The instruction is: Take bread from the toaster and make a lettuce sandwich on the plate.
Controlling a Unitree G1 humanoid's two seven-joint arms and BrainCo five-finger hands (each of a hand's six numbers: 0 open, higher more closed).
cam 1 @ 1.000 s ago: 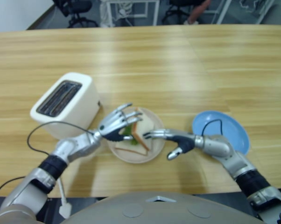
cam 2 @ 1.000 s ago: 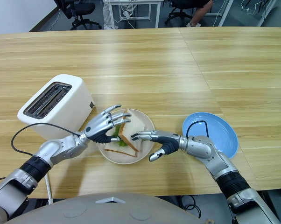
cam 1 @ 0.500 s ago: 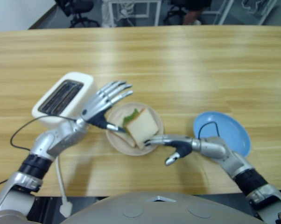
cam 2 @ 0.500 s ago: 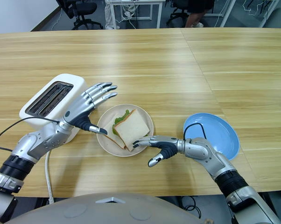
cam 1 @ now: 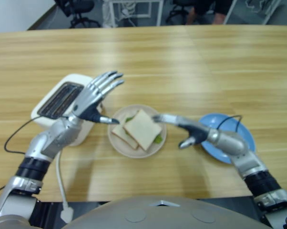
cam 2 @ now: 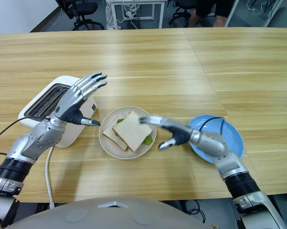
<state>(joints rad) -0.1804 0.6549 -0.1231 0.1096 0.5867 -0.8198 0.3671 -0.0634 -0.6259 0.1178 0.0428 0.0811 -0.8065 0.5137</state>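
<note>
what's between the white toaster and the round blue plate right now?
The round beige plate with the bread-and-lettuce sandwich on it, and the open right hand hovering between that and the round blue plate. The right eye view shows it plainly.

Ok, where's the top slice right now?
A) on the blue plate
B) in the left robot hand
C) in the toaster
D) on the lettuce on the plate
D: the top slice lies over the lettuce on the plate, and the left robot hand and right robot hand are open, holding nothing.
</note>
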